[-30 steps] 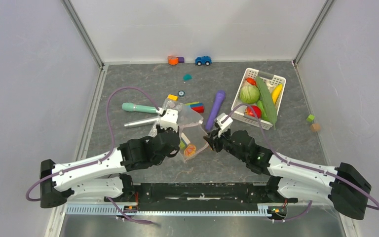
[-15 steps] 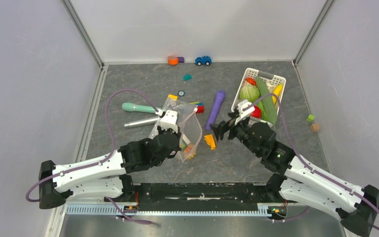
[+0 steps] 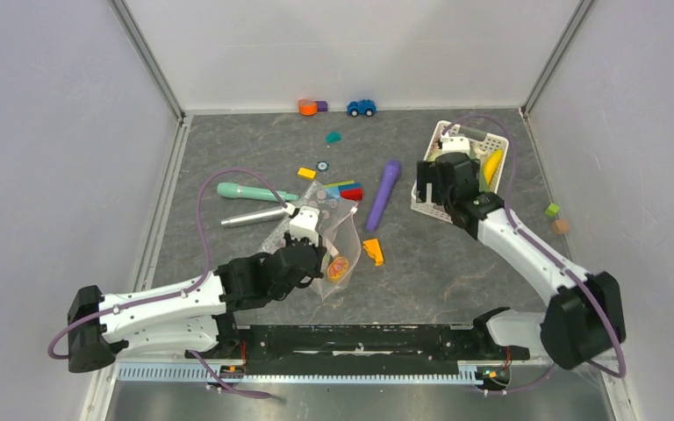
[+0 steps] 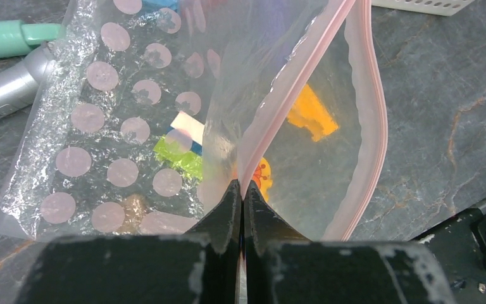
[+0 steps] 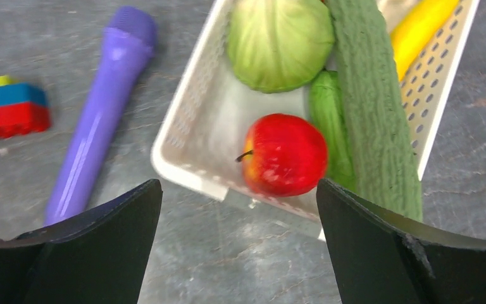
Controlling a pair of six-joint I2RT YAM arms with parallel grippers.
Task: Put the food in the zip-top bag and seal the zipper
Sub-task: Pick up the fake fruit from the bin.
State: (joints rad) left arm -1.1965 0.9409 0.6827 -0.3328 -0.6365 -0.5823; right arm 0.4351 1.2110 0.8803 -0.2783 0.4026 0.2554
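A floppy, crinkled clear plastic bag (image 4: 101,120) printed with pale round dots lies on the dark grey marbled table (image 3: 439,272). It sits just in front of the left arm, near the centre, well apart from the white slotted plastic basket (image 5: 186,120) at the far right. Its narrow pale-pink zipper strip (image 4: 304,66) curves open in a loop. The left gripper (image 4: 242,190) has its black jaws pressed together on that strip, lifting one lip of the mouth. A small orange-red round piece (image 4: 262,178) shows through the film beside the fingertips.

The right gripper (image 5: 239,185) hangs over the basket's near corner, jaws spread wide and holding nothing. In the basket lie a veined round green cabbage (image 5: 280,41), a long rough-skinned green cucumber (image 5: 370,107), a smooth yellow banana (image 5: 421,25) and a glossy red round fruit (image 5: 286,155) with a dark stem. A smooth purple stick (image 5: 101,120) lies beside the basket.
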